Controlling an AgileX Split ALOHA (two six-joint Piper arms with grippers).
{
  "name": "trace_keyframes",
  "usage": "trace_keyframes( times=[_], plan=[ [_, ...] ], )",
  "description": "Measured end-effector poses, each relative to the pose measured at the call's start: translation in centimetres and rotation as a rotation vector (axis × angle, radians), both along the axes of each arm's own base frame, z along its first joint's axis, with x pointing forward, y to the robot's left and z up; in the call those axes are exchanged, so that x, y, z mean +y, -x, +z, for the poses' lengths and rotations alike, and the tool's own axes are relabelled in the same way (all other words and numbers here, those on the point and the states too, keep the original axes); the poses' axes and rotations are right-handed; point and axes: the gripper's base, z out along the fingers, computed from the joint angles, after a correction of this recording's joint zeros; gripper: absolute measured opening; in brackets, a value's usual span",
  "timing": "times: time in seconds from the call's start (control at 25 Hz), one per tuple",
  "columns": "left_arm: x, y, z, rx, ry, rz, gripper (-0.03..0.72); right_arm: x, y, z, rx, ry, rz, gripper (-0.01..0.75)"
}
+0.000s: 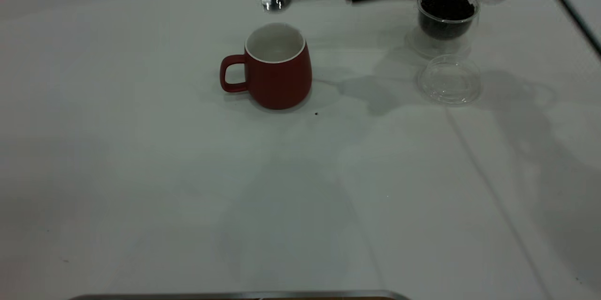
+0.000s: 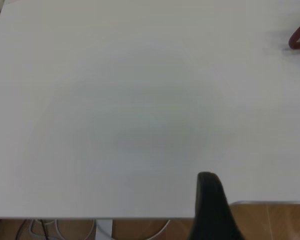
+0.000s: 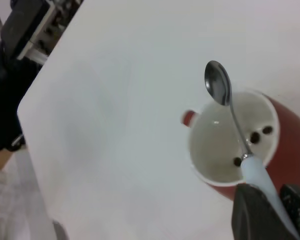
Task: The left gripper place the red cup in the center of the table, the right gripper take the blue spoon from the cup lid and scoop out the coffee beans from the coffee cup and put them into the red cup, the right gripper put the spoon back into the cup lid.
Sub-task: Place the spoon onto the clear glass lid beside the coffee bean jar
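Right gripper (image 3: 270,210) jaws clamp the spoon (image 3: 225,100) over the red cup (image 1: 277,67); left gripper (image 2: 210,200) mostly cropped — jaws unreadable.

What I see apart from the job: tabletop, edges, floor.
On the white matte table (image 1: 188,196) I spot a tiny dark speck (image 1: 316,113) just off centre toward 1 o'clock. A thin grey metal strip (image 1: 235,296) runs along the 6 o'clock edge. My left wrist camera shows pale cables (image 2: 140,229) and a brown wood-grain surface (image 2: 270,220) beyond the table's rim.
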Motion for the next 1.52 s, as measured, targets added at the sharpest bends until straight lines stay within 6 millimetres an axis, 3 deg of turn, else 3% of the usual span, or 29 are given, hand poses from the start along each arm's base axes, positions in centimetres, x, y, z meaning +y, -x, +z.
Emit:
trace_keyframes(
  times=[0.16,0.36,0.44,0.52,0.68,0.84,1.16,1.52],
  plan=[
    [0.0,0.0,0.0,0.0,0.0,0.0,0.534,-0.8,1.4,4.7,-0.003,0.062,-0.002,0.104],
    [0.0,0.0,0.0,0.0,0.0,0.0,0.534,-2.8,6.7,8.3,0.03,0.079,-0.063,0.104],
    [0.0,0.0,0.0,0.0,0.0,0.0,0.534,-4.3,8.7,8.4,0.072,0.058,-0.196,0.104],
    [0.0,0.0,0.0,0.0,0.0,0.0,0.534,-6.4,9.7,7.3,0.154,-0.001,-0.388,0.104],
    [0.0,0.0,0.0,0.0,0.0,0.0,0.534,-10.1,11.6,2.8,0.326,-0.066,-0.649,0.104],
    [0.0,0.0,0.0,0.0,0.0,0.0,0.534,-11.3,12.9,-0.3,0.447,-0.059,-0.71,0.104],
    [0.0,0.0,0.0,0.0,-0.001,-0.001,0.534,-15.2,13.0,-5.9,0.658,-0.122,-0.856,0.104],
    [0.0,0.0,0.0,0.0,-0.001,-0.001,0.534,-16.0,11.3,-9.6,0.742,-0.24,-0.849,0.104]
  ],
)
